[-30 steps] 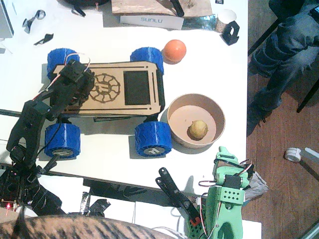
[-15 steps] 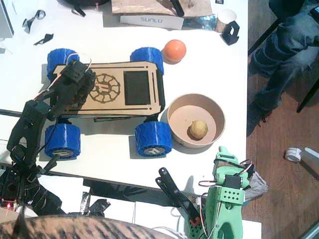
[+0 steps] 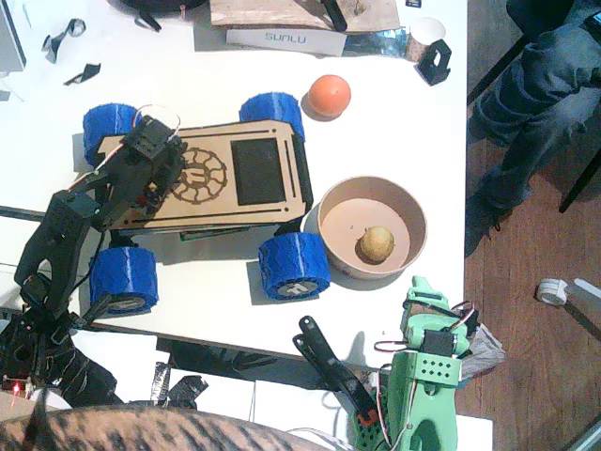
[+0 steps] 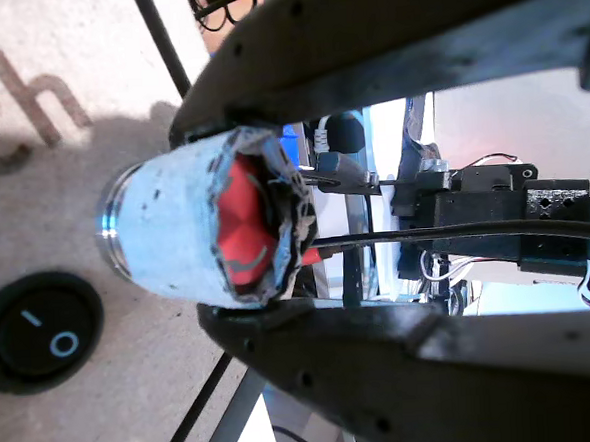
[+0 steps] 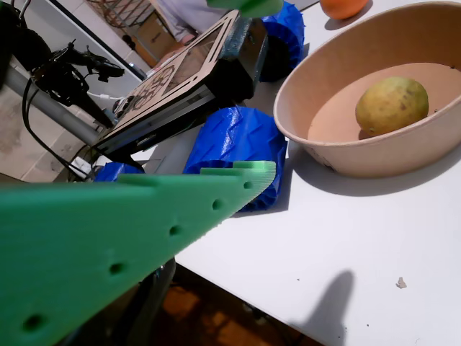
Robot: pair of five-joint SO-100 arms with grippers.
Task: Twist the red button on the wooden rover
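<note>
Your red button (image 4: 243, 224) sits squarely between the jaws of your left gripper (image 4: 275, 217), its pale taped collar pressed by the dark fingers above and below, so the grip is closed on it. It stands at the left end of the wooden rover (image 3: 246, 178), beside a black rocker switch (image 4: 39, 331). Your right gripper (image 5: 245, 86) rests near the bowl (image 3: 335, 202) with its jaws apart, holding nothing.

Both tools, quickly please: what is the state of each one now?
Left tool: closed on the red button of the wooden rover.
Right tool: holds nothing; open or closed cannot be told.
</note>
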